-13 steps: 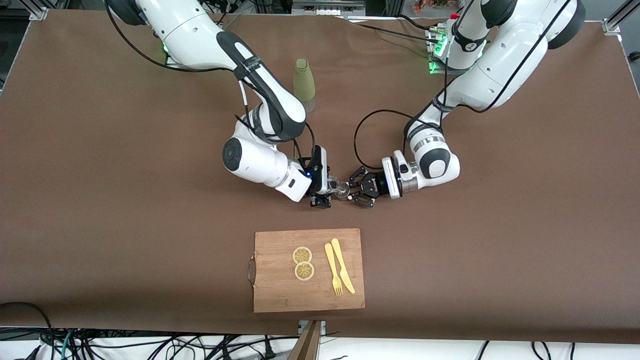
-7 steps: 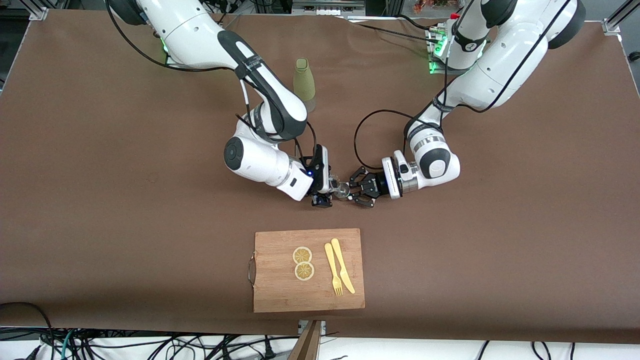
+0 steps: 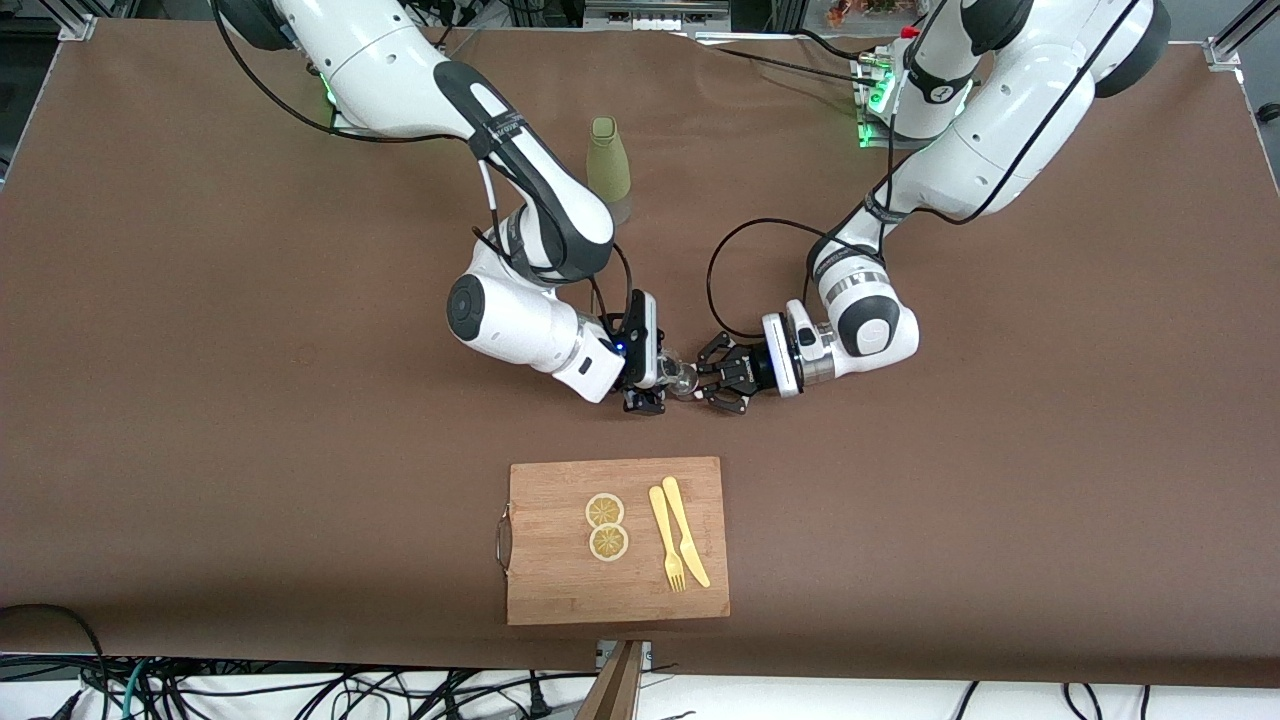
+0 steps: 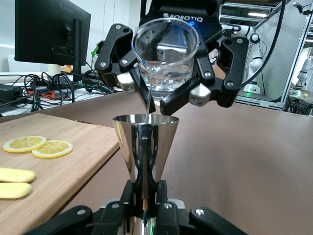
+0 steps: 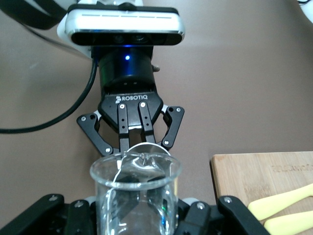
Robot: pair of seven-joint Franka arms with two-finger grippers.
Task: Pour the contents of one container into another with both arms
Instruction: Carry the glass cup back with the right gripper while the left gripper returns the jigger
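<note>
My right gripper [image 3: 660, 378] is shut on the small clear glass cup [image 4: 166, 54], holding it tilted over the middle of the table. A thin stream runs from the cup's lip into the upper cone of the silver jigger [image 4: 145, 142]. My left gripper [image 4: 145, 198] is shut on the jigger's waist and keeps it upright just under the cup. In the front view the cup [image 3: 683, 379] shows between the two hands, with the left gripper [image 3: 712, 381] right beside it and the jigger mostly hidden. The right wrist view shows the cup [image 5: 134, 196] close up, with the jigger's rim [image 5: 146, 148] below it.
A wooden cutting board [image 3: 560, 590] lies nearer the front camera than the grippers. It carries two lemon slices [image 3: 605, 525] and a yellow fork and knife [image 3: 680, 545]. A tall olive-green bottle [image 3: 608, 165] stands farther back, near the right arm's elbow.
Both hands have hardly moved. The cup stays tilted over the jigger.
</note>
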